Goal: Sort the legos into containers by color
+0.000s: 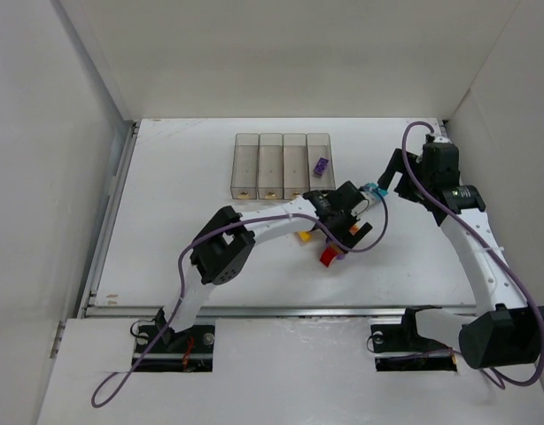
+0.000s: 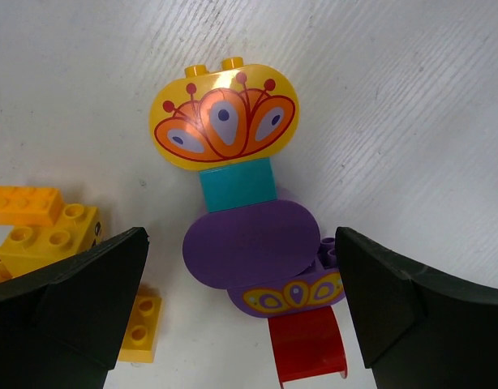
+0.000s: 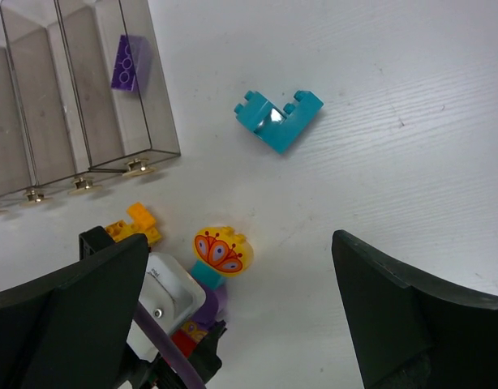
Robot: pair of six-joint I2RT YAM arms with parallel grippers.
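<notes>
A mixed clump of legos lies on the table: a yellow printed oval (image 2: 225, 121), a teal block (image 2: 238, 184), a purple rounded piece (image 2: 249, 243) and a red piece (image 2: 310, 348). My left gripper (image 2: 241, 243) is open, and its fingers straddle the purple part without touching it. The right gripper (image 3: 241, 239) is open and empty, high above the table. A teal lego (image 3: 279, 121) lies ahead of it. The containers (image 1: 281, 164) stand at the back, and a purple brick (image 3: 129, 63) lies in the rightmost one. In the top view my left gripper (image 1: 345, 232) covers most of the clump.
Yellow bricks (image 2: 38, 227) and a small yellow brick (image 2: 139, 324) lie just left of the left finger. White walls enclose the table on three sides. The left arm's purple cable loops over the table near the clump.
</notes>
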